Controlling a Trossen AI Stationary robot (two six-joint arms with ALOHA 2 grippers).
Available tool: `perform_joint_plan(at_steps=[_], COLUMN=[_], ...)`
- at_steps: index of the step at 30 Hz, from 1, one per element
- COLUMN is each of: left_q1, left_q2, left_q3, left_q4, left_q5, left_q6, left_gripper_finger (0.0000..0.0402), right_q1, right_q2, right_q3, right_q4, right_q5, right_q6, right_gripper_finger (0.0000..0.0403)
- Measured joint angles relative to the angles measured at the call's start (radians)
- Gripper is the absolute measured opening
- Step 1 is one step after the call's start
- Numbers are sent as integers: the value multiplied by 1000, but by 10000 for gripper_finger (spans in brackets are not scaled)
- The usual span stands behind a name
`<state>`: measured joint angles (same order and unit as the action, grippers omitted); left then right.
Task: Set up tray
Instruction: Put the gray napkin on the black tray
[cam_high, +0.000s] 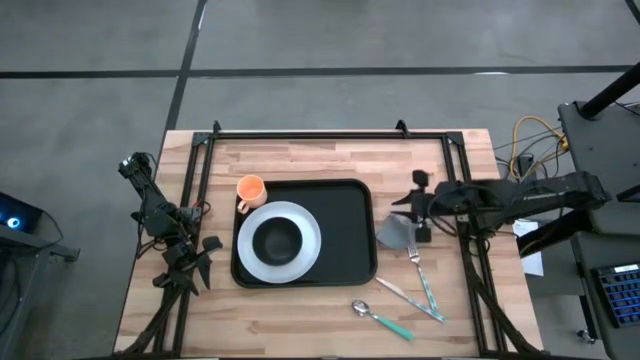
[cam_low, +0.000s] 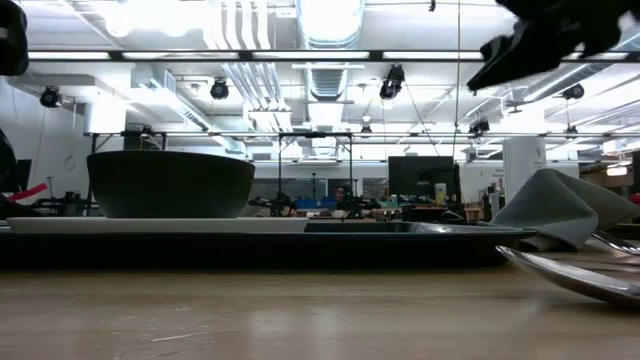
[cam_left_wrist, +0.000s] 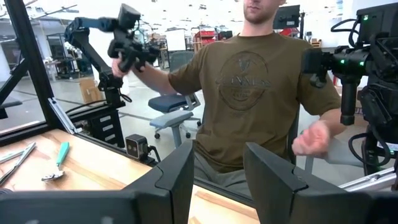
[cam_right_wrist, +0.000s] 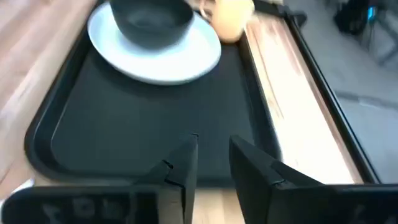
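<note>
The tray (cam_high: 345, 240) was a large, flat, black rectangle with rounded corners and a low raised rim. It lay level on the wooden table, near the middle and slightly toward the left, its long sides running left to right. Its left half carried a white plate with a small black bowl on it, while the right half showed bare black surface. In the low view it appeared as a thin dark band (cam_low: 400, 245) across the tabletop.
</note>
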<state>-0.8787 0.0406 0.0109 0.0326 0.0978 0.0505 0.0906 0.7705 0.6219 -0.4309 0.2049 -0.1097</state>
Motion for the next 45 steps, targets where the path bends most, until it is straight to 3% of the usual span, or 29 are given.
perform_joint_plan(at_steps=[4, 9, 16, 21, 27, 45], left_q1=[0, 0, 0, 0, 0, 0], left_q2=[0, 0, 0, 0, 0, 0], left_q3=[1, 0, 1, 1, 1, 1], left_q4=[-2, -4, -5, -6, -6, -6], left_q5=[0, -1, -1, -1, -1, 0], left_q6=[0, 0, 0, 0, 0, 0], left_gripper_finger=[121, 121, 120, 121, 120, 121], right_q1=[-4, -4, -4, -4, -4, -5], right_q2=[18, 48, 81, 123, 231, 450], right_q3=[161, 243, 239, 237, 222, 204], right_q4=[-257, -469, -545, -554, -569, -559], right_q5=[13, 0, -7, -57, -112, -101], right_q6=[125, 217, 271, 326, 339, 282], right_gripper_finger=[116, 168, 241, 268, 272, 239])
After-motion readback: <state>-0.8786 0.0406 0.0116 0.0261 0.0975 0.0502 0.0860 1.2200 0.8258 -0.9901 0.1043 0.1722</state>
